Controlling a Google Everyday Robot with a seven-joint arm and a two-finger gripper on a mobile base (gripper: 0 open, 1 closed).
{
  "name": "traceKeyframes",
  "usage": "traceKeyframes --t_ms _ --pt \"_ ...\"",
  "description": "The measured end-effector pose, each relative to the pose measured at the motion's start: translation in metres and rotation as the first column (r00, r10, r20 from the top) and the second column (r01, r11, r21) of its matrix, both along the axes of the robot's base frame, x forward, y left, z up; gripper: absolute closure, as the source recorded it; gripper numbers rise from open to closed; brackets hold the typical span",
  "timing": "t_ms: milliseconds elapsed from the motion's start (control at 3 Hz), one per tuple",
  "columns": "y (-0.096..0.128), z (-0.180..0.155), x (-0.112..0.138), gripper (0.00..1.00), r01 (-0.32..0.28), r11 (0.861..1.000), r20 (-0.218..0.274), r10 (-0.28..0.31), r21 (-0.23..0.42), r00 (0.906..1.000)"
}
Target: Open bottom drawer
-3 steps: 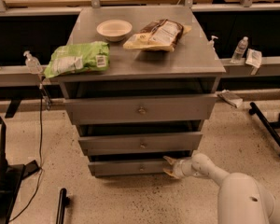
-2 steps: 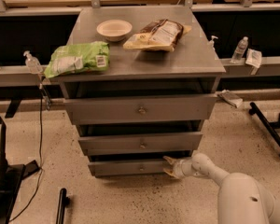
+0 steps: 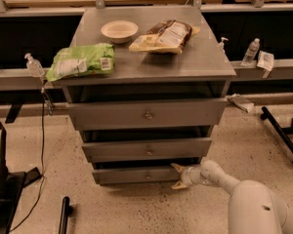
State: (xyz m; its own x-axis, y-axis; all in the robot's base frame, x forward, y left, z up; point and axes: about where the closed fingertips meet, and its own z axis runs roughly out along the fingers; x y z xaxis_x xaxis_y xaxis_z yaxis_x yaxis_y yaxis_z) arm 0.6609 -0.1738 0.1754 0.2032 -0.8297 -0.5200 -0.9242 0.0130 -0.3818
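White arm reaches in low from lower right; claw (image 3: 178,176) w/ fingers spread.

Grey metal cabinet (image 3: 210,65) of three drawers, set on a speckled floor (image 3: 136,208). The bottom drawer (image 3: 122,176) is fitted with a small round knob (image 3: 147,175). The gripper (image 3: 175,176) is positioned at that drawer's right end, its fingers spread apart. A white bowl (image 3: 119,31), a green bag (image 3: 80,61) and a brown-and-yellow snack bag (image 3: 165,35) are laid on top.

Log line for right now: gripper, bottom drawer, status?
gripper: open, at right end of bottom drawer front | knob: not gripped | arm: enters from lower right
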Motion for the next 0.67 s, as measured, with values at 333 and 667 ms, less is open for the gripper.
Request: traceKeyframes --t_ms 333,667 --pt "0.0 0.0 0.0 0.0 0.0 1.0 0.0 0.0 0.0 1.0" --pt "0.019 0.011 -0.01 0.0 -0.039 0.999 0.007 0.039 0.018 0.9992"
